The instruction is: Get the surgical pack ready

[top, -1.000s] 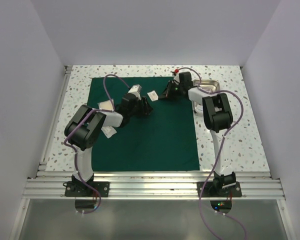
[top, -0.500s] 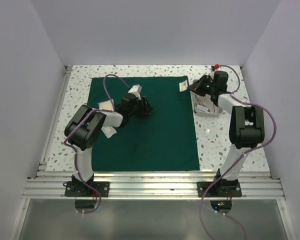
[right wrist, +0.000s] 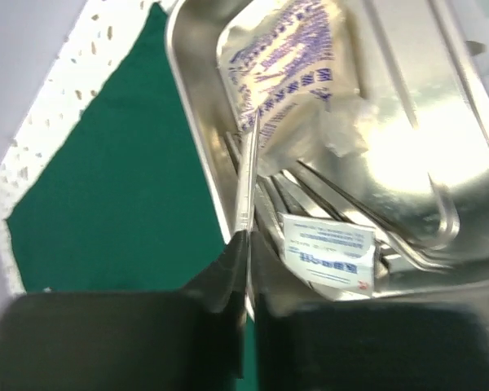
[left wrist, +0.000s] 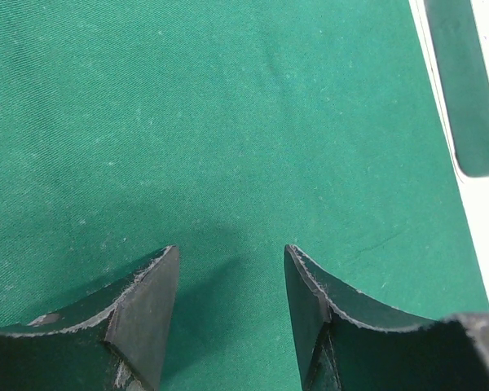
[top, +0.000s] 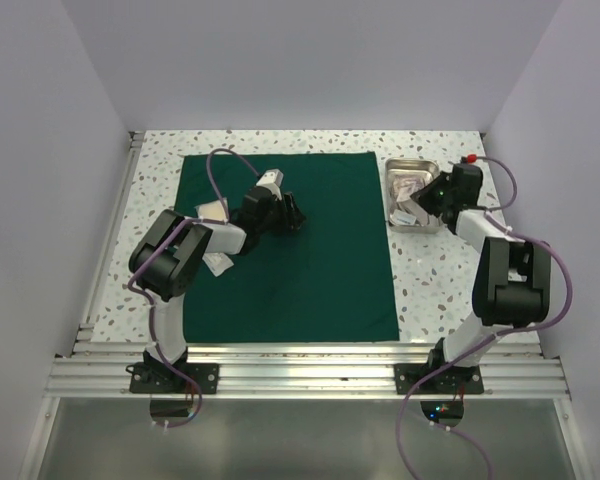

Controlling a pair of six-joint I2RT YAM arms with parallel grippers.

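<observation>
At 2 o'clock, right end effector (right wrist: 248,244), clamped on thin packet (right wrist: 246,175), is now hovering over steel tray (top: 410,161), leaving other packets on surgical pack (top: 310,260); left end effector (left wrist: 228,257) is idling, fingers apart.

Green surgical pack (top: 310,270) flat on table (top: 460,290); left gripper (top: 294,217) over its upper middle; right gripper (top: 427,205) at steel tray (top: 411,161).

Seen from above, the light is bright, even and diffuse, leaving only faint shadows on the counter (top: 450,270). The green cloth (left wrist: 228,122) shows a crisp weave, with a soft shadow around the left claw (left wrist: 228,257) at 6 o'clock. The steel tray (right wrist: 416,155) glares white at 3 o'clock, and the right claw (right wrist: 246,277) is dark and blurred.
</observation>
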